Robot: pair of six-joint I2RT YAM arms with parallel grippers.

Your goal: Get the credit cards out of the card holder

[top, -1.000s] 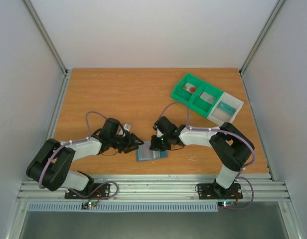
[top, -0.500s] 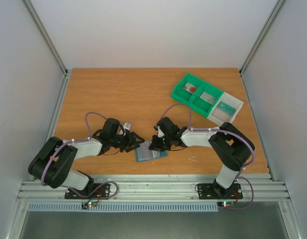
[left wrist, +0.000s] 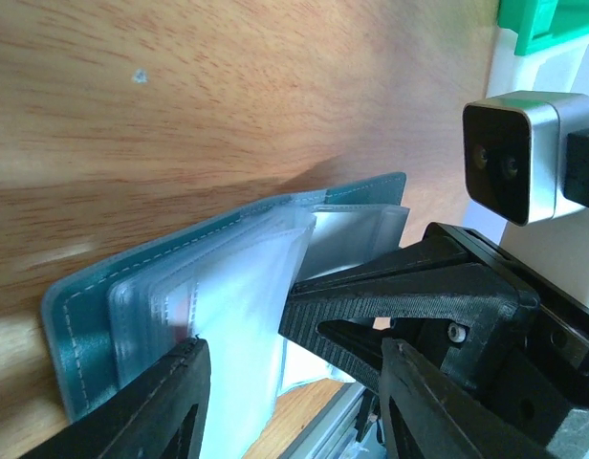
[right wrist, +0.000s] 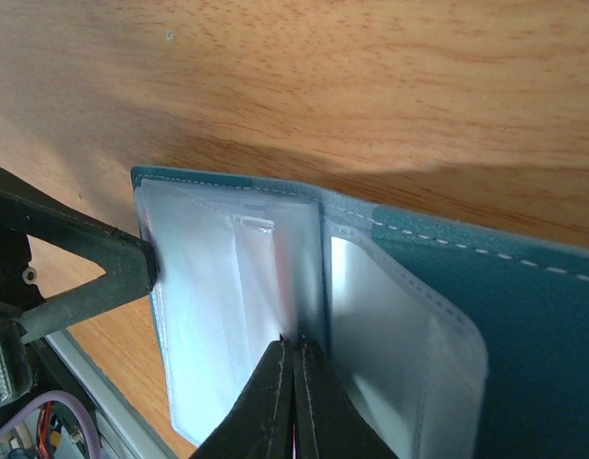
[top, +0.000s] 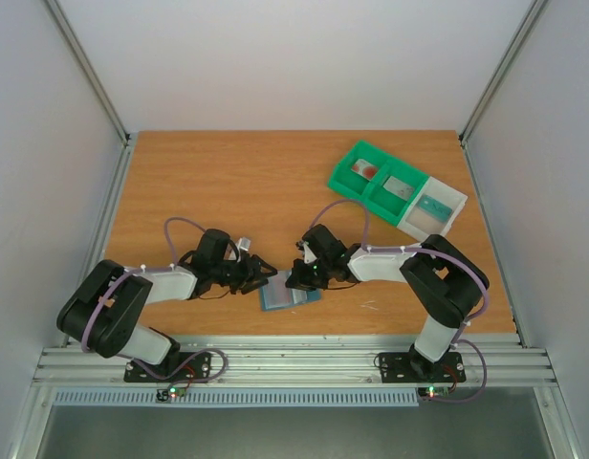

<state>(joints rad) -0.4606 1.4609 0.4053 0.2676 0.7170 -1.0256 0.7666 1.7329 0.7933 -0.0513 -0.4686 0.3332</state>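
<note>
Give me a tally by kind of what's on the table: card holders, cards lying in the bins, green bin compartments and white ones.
Card holder: 1
Cards in the bins: 3
Green compartments: 2
White compartment: 1
Total: 7

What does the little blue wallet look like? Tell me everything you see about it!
The card holder is a small teal-blue wallet, soft-looking, with pale stitching along its edge. It lies open on the wooden table, between the two arms. Inside are clear, shiny plastic sleeves. The right gripper is shut on a sleeve by the middle fold. One finger of the open left gripper touches the sleeves' outer edge. I can't make out a card inside.
</note>
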